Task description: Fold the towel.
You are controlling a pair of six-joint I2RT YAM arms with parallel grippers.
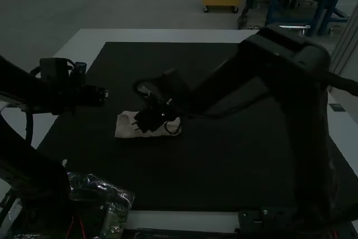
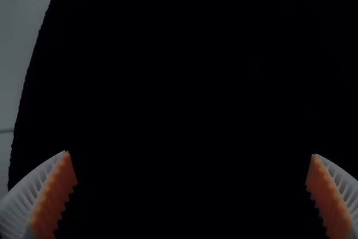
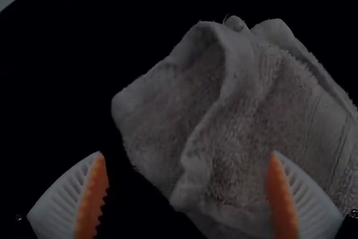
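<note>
Covering most of the desk (image 1: 168, 36), dark mat (image 1: 235, 166) carries the rumpled towel (image 1: 126, 129), likely light, soft, floppy. Right tool (image 3: 187, 154) over towel, left tool (image 2: 190, 154) over mat, both spread, empty; best pinch raised fold edge (image 3: 228, 76).

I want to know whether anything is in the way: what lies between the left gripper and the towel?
In the high view, the stretch between the left gripper and the towel is bare dark mat.
</note>
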